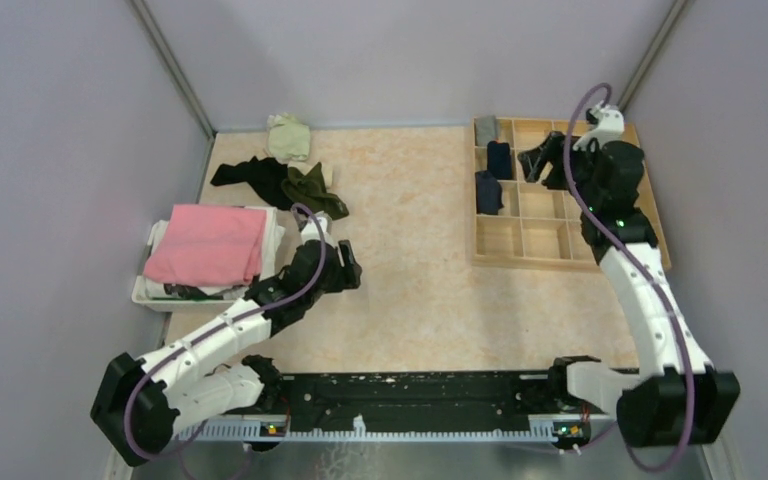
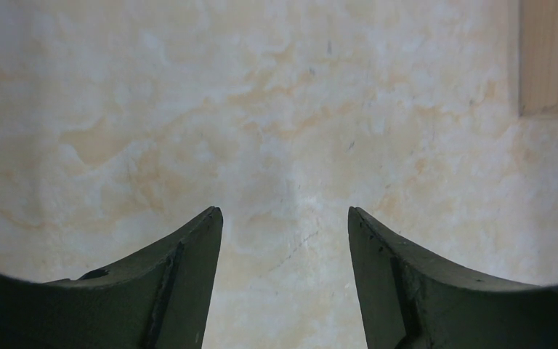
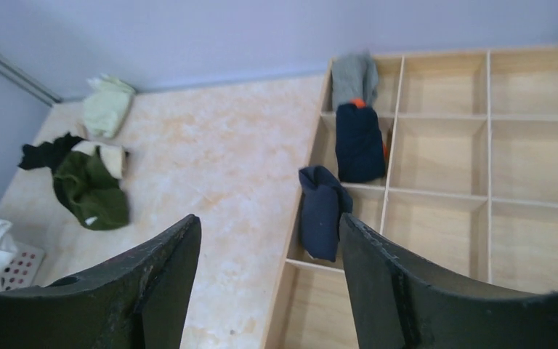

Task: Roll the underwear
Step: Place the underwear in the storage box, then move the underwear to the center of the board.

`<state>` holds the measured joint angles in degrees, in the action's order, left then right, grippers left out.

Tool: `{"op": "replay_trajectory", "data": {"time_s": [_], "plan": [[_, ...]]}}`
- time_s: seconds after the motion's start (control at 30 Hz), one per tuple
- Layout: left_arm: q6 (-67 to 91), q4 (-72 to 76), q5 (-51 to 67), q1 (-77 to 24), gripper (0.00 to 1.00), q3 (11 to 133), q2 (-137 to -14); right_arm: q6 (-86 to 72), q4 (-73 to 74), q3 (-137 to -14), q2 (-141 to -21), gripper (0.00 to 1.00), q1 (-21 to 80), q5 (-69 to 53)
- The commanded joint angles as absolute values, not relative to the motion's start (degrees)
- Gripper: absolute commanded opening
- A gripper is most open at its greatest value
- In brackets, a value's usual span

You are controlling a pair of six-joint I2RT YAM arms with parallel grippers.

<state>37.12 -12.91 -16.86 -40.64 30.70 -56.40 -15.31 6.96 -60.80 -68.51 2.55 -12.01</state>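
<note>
Left end effector [image 1: 350,268] low over bare desk [image 1: 410,300], beside basket [image 1: 145,295] holding pink cloth [image 1: 208,243]. Right end effector [image 1: 535,160] above wooden tray [image 1: 520,245].

Left wrist: jaws apart, nothing between, only desk below.

Right wrist: jaws apart, empty. Rolled underwear in tray's left column: grey roll [image 3: 354,76], navy-orange roll [image 3: 360,142], navy roll [image 3: 321,211]. Loose on far-left desk: olive pair [image 3: 91,190], black piece [image 3: 43,153] (possibly underwear), pale green piece [image 3: 107,105].

Three rolled underwear [image 3: 360,142] in organizer's [image 3: 443,195] left column, olive underwear [image 3: 91,190] crumpled apart
</note>
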Motion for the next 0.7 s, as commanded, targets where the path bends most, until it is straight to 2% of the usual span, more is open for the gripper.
{"op": "replay_trajectory", "data": {"time_s": [0.0, 0.1, 0.3, 0.53, 0.67], "plan": [[31.7, -13.0, -17.9, -36.4, 0.71, 39.2, -55.5, -18.0, 11.0, -60.0, -56.0, 0.8, 2.4, -12.2], [28.8, -13.2, -18.2, -33.4, 0.71, 44.9, -57.3, -20.1, 14.6, -57.7, -49.9, 0.98, 2.5, -8.8], [25.4, -16.1, -19.0, -28.7, 0.8, 56.6, -63.3, -20.0, 20.9, -53.9, -42.1, 0.99, 2.4, -9.5], [25.1, -16.2, -21.1, -24.7, 0.98, 61.8, -71.3, -18.4, 29.6, -50.6, -38.8, 0.97, 2.5, -18.1], [25.4, -15.9, -22.4, -22.3, 0.99, 64.4, -78.5, -19.2, 31.7, -47.9, -37.6, 0.92, 2.5, -19.6]]}}
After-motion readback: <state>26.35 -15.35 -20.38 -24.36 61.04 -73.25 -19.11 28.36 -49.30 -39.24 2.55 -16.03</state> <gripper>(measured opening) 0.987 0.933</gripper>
